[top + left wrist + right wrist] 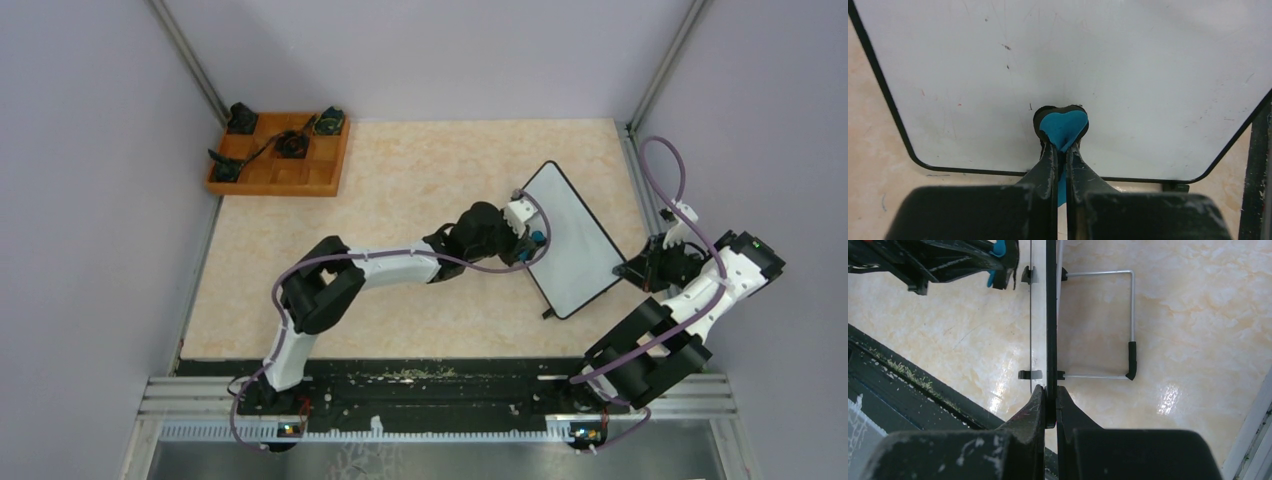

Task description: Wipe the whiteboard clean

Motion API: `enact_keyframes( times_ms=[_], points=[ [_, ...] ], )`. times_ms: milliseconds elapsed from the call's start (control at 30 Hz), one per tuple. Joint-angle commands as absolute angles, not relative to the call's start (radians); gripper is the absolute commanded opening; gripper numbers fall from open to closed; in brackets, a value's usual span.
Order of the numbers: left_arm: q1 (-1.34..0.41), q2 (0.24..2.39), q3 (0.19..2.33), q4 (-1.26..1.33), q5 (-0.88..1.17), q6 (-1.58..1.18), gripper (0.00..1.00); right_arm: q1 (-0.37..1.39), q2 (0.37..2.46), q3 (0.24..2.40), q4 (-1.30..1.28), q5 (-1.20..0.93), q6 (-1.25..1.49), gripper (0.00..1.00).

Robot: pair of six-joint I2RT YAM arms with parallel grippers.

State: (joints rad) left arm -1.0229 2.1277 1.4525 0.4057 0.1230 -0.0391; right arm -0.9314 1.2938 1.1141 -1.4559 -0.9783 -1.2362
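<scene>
**Eraser just off the board face, board pinched from the right**

At the far-left corner of the table [420,170] sits a wooden tray [272,189] of small dark parts, well apart from the work. The left gripper [1061,145] reaches across the middle of the table. Its jaws are clenched on a small blue eraser [1064,127], which is held just clear of the whiteboard [1108,60].

The board stands in the right half of the table, propped and leaning back, with its white face turned toward the left arm. Its long axis runs diagonally, from the far side down toward the near-right corner. The eraser is in front of the face, low down, near the board's bottom edge, so most of the unswept face lies ahead of the left gripper and above it. Only a few faint specks show there, so the wiping looks close to done.

At the board's near-right end, the right gripper [1049,392] is clamped on the thin black frame and braces the board. Behind the board, a wire stand [1131,315] rests on the table.

The surface is smooth, glossy beige. There is open room to the left of the board and little to its right.
</scene>
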Motion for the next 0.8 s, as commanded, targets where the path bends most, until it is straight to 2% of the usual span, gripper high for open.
enact_keyframes(
  times_ms=[0, 300, 467, 533, 767],
  points=[
    [-1.024, 2.014, 1.42, 0.36, 0.092, 0.006, 0.01, -0.899, 1.288, 1.073, -1.5, -0.808, -1.321, 0.0],
    [-1.014, 1.949, 1.375, 0.316, 0.019, 0.04, 0.01, -0.899, 1.284, 1.086, -1.499, -0.805, -1.296, 0.0],
    [-1.009, 1.925, 1.348, 0.316, -0.015, 0.044, 0.01, -0.899, 1.281, 1.095, -1.5, -0.805, -1.284, 0.23],
    [-1.008, 1.914, 1.335, 0.321, -0.04, 0.036, 0.01, -0.899, 1.278, 1.101, -1.499, -0.809, -1.278, 0.29],
    [-1.002, 1.856, 1.271, 0.343, -0.087, 0.017, 0.02, -0.9, 1.273, 1.152, -1.499, -0.834, -1.234, 0.4]
  ],
)
